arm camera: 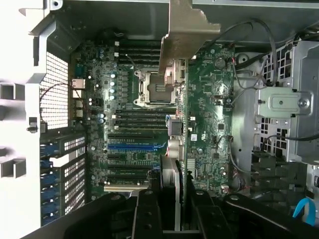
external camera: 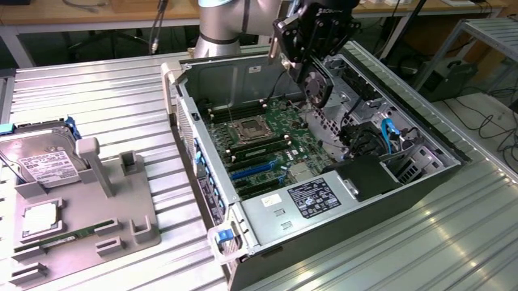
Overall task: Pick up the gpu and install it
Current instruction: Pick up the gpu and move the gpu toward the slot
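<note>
GPU hangs edge-down over the open case, toward twelve o'clock in the exterior view, apparently clear of the motherboard below. The end effector is clamped across its flat faces. Light and stiff but fragile, the card seems safest gripped mid-body, away from its silver bracket and contact edge.
</note>
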`<state>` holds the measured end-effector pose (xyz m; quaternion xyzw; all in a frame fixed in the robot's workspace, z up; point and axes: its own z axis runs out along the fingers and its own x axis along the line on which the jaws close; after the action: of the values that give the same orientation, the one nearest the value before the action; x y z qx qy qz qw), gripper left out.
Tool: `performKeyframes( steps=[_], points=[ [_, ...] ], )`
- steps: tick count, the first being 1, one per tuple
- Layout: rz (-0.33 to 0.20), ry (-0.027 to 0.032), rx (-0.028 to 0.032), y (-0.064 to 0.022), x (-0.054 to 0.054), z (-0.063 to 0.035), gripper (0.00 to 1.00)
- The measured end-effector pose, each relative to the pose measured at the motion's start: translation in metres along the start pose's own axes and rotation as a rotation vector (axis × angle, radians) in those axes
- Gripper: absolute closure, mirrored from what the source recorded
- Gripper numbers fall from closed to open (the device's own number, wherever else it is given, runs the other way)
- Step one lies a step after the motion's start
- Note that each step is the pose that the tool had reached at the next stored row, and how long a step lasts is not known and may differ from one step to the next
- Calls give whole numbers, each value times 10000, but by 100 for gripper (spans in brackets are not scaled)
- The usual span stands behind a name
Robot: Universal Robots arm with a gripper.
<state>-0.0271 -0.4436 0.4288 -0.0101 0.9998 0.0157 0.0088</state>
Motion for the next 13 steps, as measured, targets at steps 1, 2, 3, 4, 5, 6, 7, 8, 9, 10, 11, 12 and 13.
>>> performKeyframes(
  steps=[1, 2, 3, 4, 5, 6, 7, 8, 9, 10, 11, 12, 13],
  points=[
    [0, 0, 1, 0, -15, 0, 72],
    [0, 0, 0, -1, -30, 2, 72],
    [0, -1, 0, -1, -45, 3, 72],
    [1, 0, 0, -1, -62, 3, 72],
    [1, 0, 0, -2, -78, 5, 72],
    [0, 0, 0, -2, -86, 5, 72],
    [0, 0, 0, -2, -90, 5, 72],
    [1, 0, 0, -2, -90, 5, 72],
    [1, 0, 0, -2, -90, 5, 72],
    [0, -1, 0, -2, -91, 5, 72],
    [1, 0, 0, -2, -91, 5, 72],
    [1, 0, 0, -2, -90, 5, 72],
    [0, -1, 0, -2, -91, 5, 72]
  ],
)
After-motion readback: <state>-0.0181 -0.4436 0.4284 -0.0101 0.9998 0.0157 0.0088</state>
